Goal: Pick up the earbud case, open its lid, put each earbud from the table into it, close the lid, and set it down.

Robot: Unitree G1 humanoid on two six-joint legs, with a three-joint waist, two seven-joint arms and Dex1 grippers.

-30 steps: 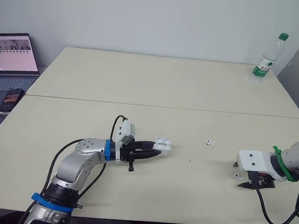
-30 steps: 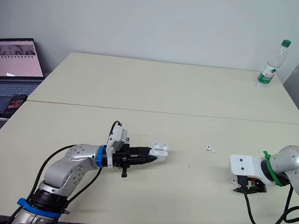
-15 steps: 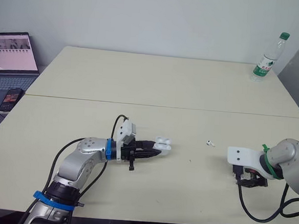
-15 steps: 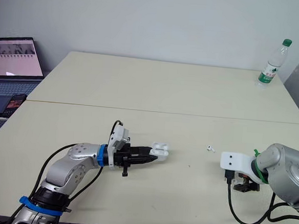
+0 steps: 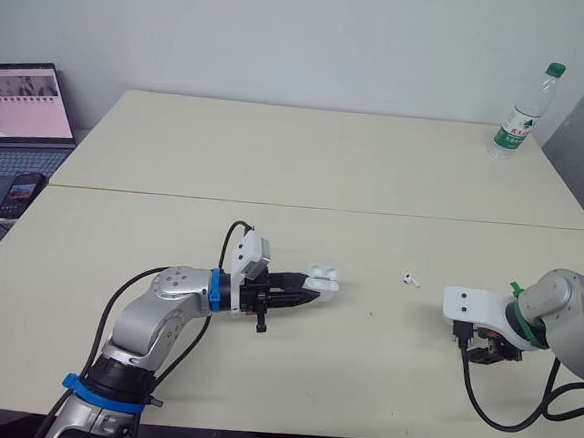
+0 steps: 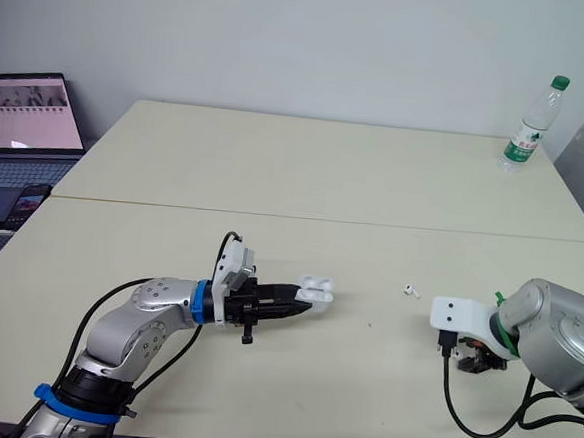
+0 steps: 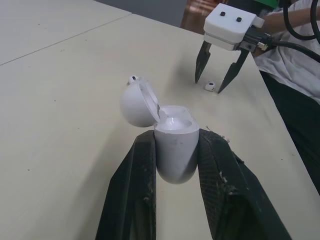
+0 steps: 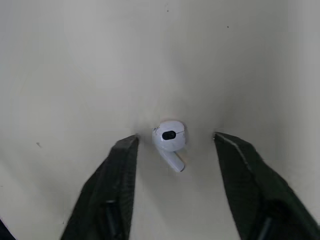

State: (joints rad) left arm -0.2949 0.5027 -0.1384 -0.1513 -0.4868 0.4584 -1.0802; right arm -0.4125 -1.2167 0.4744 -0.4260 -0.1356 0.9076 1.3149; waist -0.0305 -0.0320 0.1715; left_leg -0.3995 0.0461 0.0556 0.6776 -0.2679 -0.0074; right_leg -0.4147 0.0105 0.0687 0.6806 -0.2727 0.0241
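My left gripper [image 7: 175,141] is shut on the white earbud case [image 7: 174,150], held a little above the table left of centre. The case's round lid [image 7: 137,104] stands open. One white earbud [image 8: 170,137] lies on the table between the fingers of my open right gripper [image 8: 175,138], which points down at it near the table's front right, touching neither finger. The left wrist view also shows that right gripper [image 7: 209,85] straddling the earbud [image 7: 210,86]. A second earbud [image 5: 410,279] lies on the table between the two grippers, nearer the right one [image 5: 488,352].
A plastic water bottle [image 5: 521,112] stands at the far right corner. A laptop [image 5: 23,120] and a phone [image 5: 21,189] sit on a side surface at the left. The table [image 5: 305,170] shows a seam across its middle.
My right arm has lowered its gripper a little and twisted it over the earbud. The left gripper has kept the open case almost still.
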